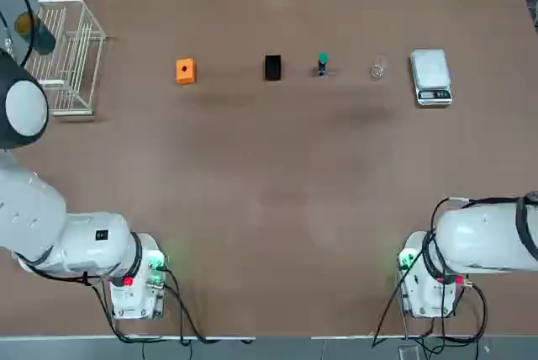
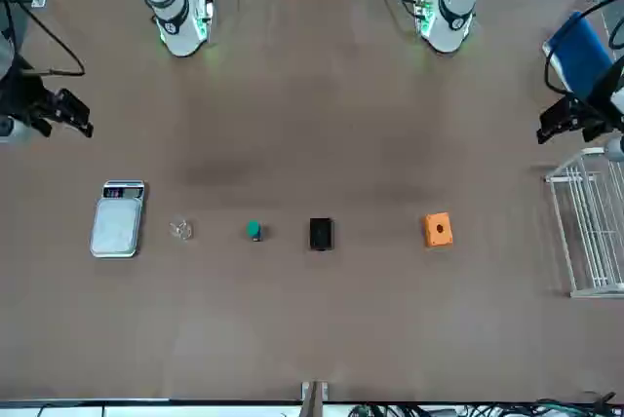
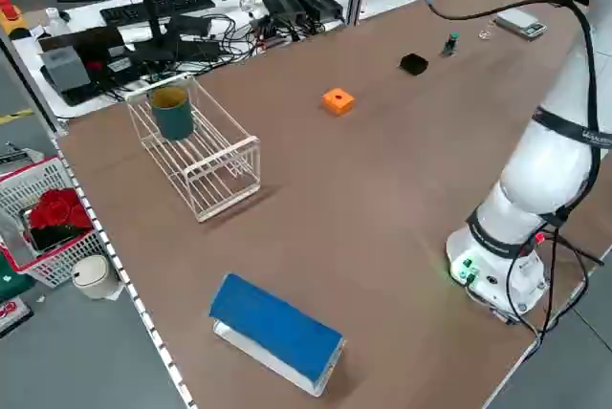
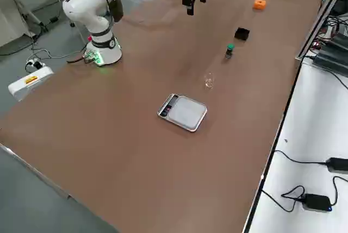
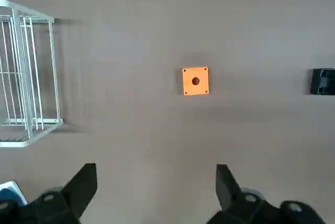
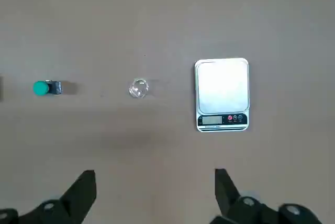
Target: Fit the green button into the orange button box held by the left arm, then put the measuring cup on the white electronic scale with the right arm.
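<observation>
Item: my 2 grippers, both empty, jaws wide.
L gripper (image 5: 152,192) above orange button box (image 5: 195,81); R gripper (image 6: 152,192) above measuring cup (image 6: 138,88), green button (image 6: 46,88), scale (image 6: 222,94).

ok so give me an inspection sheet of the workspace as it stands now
surface: brown table top, flat.
job's things: small orange button box, green-capped button, clear measuring cup and white electronic scale in one row, apart.
clutter: small black block; white wire basket; blue-topped pad.
end effectors: left end effector and right end effector open, above the table, holding nothing.
cables: bundles at both arm bases.
surroundings: desk with keyboard, red basket.
</observation>
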Controlling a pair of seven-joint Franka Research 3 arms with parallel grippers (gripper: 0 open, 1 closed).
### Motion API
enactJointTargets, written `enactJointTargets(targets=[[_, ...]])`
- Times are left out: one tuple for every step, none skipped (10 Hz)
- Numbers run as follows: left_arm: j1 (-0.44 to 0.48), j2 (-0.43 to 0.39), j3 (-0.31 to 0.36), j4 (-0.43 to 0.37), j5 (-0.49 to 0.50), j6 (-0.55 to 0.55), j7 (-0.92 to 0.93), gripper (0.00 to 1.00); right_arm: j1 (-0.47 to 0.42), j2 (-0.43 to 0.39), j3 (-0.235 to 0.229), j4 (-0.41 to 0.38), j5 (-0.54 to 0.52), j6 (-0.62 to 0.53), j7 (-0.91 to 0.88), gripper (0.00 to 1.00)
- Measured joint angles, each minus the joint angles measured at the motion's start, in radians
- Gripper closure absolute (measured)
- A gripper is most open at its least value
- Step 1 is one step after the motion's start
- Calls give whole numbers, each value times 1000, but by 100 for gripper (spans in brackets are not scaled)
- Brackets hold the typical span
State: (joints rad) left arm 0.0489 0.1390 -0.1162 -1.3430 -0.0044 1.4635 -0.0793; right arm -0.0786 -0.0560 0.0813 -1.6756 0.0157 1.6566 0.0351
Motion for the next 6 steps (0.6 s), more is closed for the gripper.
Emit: enactJointTargets(targets=[[0,0,0,0,0,0,2,0,0,0,0,0,0,0,0,0],[0,0,-1,0,0,0,2,0,0,0,0,0,0,0,0,0],[0,0,-1,0,0,1,2,0,0,0,0,0,0,0,1,0],[0,1,-1,0,0,2,3,0,3,0,1,0,0,1,14,0],[0,6,-1,-2,0,10,2,0,17,0,2,0,1,5,41,0],[0,16,-2,-8,0,35,2,0,41,1,6,0,2,20,70,0]])
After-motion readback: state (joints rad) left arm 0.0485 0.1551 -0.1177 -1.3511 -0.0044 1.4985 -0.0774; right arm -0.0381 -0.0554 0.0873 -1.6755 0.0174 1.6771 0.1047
